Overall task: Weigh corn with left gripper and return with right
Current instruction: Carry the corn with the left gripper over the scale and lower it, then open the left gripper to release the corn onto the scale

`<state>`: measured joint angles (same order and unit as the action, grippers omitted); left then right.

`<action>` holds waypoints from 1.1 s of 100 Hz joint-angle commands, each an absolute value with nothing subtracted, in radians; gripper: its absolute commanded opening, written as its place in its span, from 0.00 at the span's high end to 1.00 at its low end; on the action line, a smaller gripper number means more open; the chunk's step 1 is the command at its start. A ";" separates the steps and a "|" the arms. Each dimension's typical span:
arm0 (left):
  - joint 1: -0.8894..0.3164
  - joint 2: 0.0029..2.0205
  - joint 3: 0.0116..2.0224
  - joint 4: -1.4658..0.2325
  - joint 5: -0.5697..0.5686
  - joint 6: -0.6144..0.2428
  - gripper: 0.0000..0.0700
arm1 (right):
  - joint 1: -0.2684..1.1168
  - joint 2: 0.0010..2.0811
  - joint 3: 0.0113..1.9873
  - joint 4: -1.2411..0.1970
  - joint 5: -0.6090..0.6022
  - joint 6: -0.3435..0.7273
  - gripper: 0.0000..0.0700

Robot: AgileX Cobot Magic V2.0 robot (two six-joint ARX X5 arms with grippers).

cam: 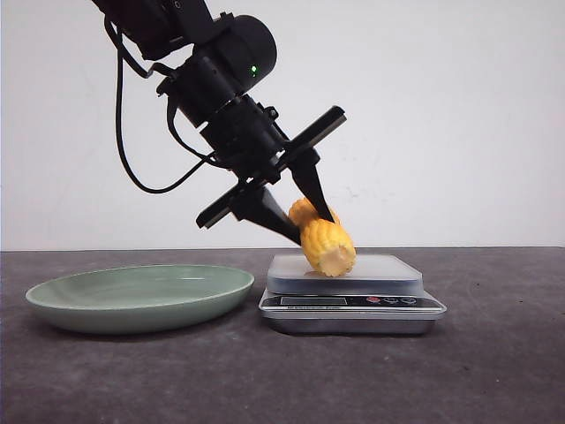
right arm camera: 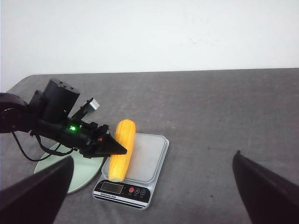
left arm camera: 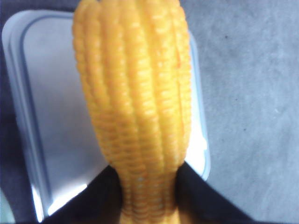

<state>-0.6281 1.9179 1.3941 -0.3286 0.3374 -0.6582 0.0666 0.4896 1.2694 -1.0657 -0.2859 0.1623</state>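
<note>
From the front I see the left gripper (cam: 305, 228) angled down over the scale (cam: 351, 296), its two black fingers closed on the corn (cam: 325, 242) near the cob's middle. The pale cut end points down and toward me and looks to be touching the scale's platform, with the cob tilted, though I cannot tell from this view how much weight rests there. A green plate (cam: 139, 297) sits just beside the scale on the dark surface (cam: 494, 371).

My left wrist camera adds the close detail: the corn (left arm camera: 135, 107) fills the view, pinched between the black fingers (left arm camera: 201, 198), with the platform (left arm camera: 51, 121) behind it.

The right wrist camera looks down from well back, showing the corn (right arm camera: 122, 149) lying across the platform's plate-side half, and the scale's display (right arm camera: 111, 187). Its own gripper (right arm camera: 154, 196) stands wide apart with nothing between the fingers (right arm camera: 266, 191)
</note>
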 commanded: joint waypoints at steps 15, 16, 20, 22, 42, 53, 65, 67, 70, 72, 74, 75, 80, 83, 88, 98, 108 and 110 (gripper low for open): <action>-0.642 1.942 1.413 -0.323 0.338 -0.664 0.65 | 0.070 0.495 1.281 -1.068 -0.287 0.173 0.00; -0.642 1.942 1.413 -0.323 0.338 -0.664 0.65 | 0.070 0.495 1.281 -1.069 -0.288 0.173 0.00; -0.642 1.942 1.413 -0.324 0.338 -0.664 0.65 | 0.070 0.495 1.281 -1.073 -0.288 0.173 0.00; -0.642 1.942 1.413 -0.324 0.338 -0.664 0.65 | 0.070 0.495 1.281 -1.077 -0.287 0.173 0.00; -0.642 1.942 1.413 -0.323 0.338 -0.665 0.32 | 0.070 0.495 1.281 -1.102 -0.287 0.173 0.00; -0.642 1.942 1.413 -0.323 0.338 -0.664 0.32 | 0.070 0.495 1.281 -1.105 -0.287 0.173 0.00; -0.642 1.942 1.413 -0.319 0.337 -0.664 0.32 | 0.070 0.495 1.281 -1.105 -0.287 0.172 0.00; -0.642 1.942 1.413 -0.319 0.337 -0.664 0.31 | 0.070 0.495 1.281 -1.105 -0.287 0.172 0.00; -0.642 1.942 1.413 -0.317 0.337 -0.664 0.31 | 0.070 0.495 1.281 -1.104 -0.287 0.172 0.00; -0.642 1.942 1.413 -0.316 0.337 -0.664 0.31 | 0.070 0.495 1.281 -1.104 -0.287 0.172 0.00; -0.642 1.942 1.413 -0.315 0.337 -0.664 0.31 | 0.070 0.495 1.281 -1.104 -0.287 0.172 0.00; -0.642 1.942 1.413 -0.314 0.337 -0.663 0.31 | 0.070 0.495 1.281 -1.104 -0.287 0.172 0.00; -0.641 1.942 1.415 -0.313 0.338 -0.662 0.31 | 0.070 0.495 1.281 -1.104 -0.287 0.172 0.00; -0.640 1.941 1.417 -0.315 0.338 -0.659 0.30 | 0.070 0.495 1.281 -1.104 -0.287 0.172 0.00; -0.636 1.937 1.422 -0.326 0.346 -0.657 0.30 | 0.070 0.495 1.281 -1.104 -0.287 0.171 0.00; -0.634 1.916 1.430 -0.353 0.361 -0.644 0.30 | 0.070 0.495 1.281 -1.104 -0.287 0.169 0.00; -0.635 1.865 1.430 -0.352 0.364 -0.589 0.30 | 0.070 0.495 1.281 -1.101 -0.287 0.169 0.00; -0.635 1.853 1.430 -0.351 0.363 -0.579 0.30 | 0.070 0.495 1.281 -1.101 -0.287 0.169 0.00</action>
<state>-0.6296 1.9007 1.4017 -0.3664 0.3592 -0.6407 0.0666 0.4896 1.2694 -1.1114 -0.2859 0.1623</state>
